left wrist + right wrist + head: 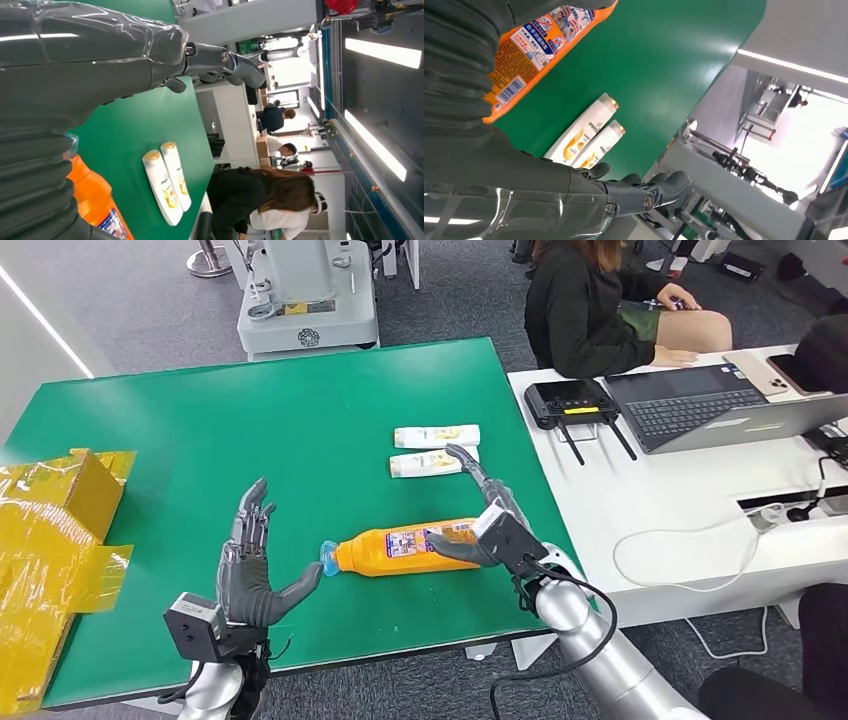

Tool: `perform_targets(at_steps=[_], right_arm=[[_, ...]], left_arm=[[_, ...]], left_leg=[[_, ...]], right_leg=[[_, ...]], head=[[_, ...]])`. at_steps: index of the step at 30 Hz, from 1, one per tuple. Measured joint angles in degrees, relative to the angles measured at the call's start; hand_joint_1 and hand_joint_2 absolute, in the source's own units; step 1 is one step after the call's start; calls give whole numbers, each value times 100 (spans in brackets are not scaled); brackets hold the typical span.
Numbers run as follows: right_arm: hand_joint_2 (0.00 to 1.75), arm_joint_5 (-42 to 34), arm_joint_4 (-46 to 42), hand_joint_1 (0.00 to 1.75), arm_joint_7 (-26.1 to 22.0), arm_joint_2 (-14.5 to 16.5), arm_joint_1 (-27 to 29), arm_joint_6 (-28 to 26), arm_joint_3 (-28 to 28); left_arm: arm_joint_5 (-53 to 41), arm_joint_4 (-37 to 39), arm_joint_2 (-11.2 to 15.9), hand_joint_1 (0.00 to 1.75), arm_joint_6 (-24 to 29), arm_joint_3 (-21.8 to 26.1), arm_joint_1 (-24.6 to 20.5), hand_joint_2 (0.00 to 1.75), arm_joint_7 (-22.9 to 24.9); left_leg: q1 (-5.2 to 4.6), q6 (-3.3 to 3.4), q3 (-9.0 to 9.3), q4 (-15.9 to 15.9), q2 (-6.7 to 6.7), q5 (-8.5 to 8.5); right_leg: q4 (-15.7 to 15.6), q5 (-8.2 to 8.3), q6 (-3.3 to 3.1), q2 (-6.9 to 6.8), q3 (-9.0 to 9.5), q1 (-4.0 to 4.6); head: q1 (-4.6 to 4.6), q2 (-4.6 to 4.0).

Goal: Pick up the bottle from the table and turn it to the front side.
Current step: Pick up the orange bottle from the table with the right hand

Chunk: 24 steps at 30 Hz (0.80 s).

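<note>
While the orange bottle (405, 546) lies on its side on the green table (200, 440), toward the near edge, both of the robot's hands flank it with fingers spread and nothing gripped. The bottle's pale blue cap (329, 558) points toward the left hand (250, 575), whose thumb tip reaches right up to the cap; whether it actually touches cannot be told. The left hand's palm faces the bottle and its fingers stand upward, apart from one another.

At the bottle's other end, the right hand (487, 520) stands with its thumb lying against the bottle's side near the base, while its fingers stretch away over the table toward two white tubes (435, 450). These two tubes lie side by side, parallel, just beyond the bottle. The bottle's printed label (541, 32) faces upward and partly toward the right hand, with a barcode visible in the right wrist view.

To the robot's left, crumpled yellow packaging (50, 540) sits on the table's edge. A white table (680, 500) adjoins on the right, carrying a laptop (700, 405), a black controller with antennas (572, 405) and a white cable. A person in dark clothing (590, 310) sits beyond it.
</note>
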Motion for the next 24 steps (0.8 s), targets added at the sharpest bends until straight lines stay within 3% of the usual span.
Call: perform_targets(at_steps=[3, 9, 13, 18, 24], right_arm=[[175, 200, 38, 0, 150, -181, -197, 42, 146], [175, 1356, 101, 0, 849, -596, -796, 4, 609], [175, 1600, 259, 0, 1153, -769, -1423, 432, 929], [175, 1313, 770, 0, 1164, -775, -2296, 1027, 1338], [175, 497, 1509, 0, 1077, -563, -3109, 1556, 1733]], left_arm=[[-37, 18, 4, 0, 2, 0, 18, 175, 27], [-130, 16, 4, 0, -19, 2, 137, 175, 83], [-200, 9, 1, 0, -93, 2, 194, 175, 128], [-290, -38, -38, 0, -213, 2, 210, 175, 213], [-359, -121, -86, 0, -297, 2, 226, 175, 302]], left_leg=[[0, 0, -2, 0, -1, 0], [-1, 2, -3, 4, 1, 1], [-1, 5, -4, 5, 3, 4], [-1, 8, -5, 6, 0, 7], [0, 9, -5, 7, -2, 8]], right_leg=[[0, 0, 0, 0, 0, 0], [1, 4, 4, 2, 0, 0], [2, 7, 3, 3, 0, 0], [4, 9, 2, 0, 1, 0], [6, 9, 2, -2, 1, 1]], head=[[1, 0], [1, 0], [0, 0], [-1, 0], [0, 0]])
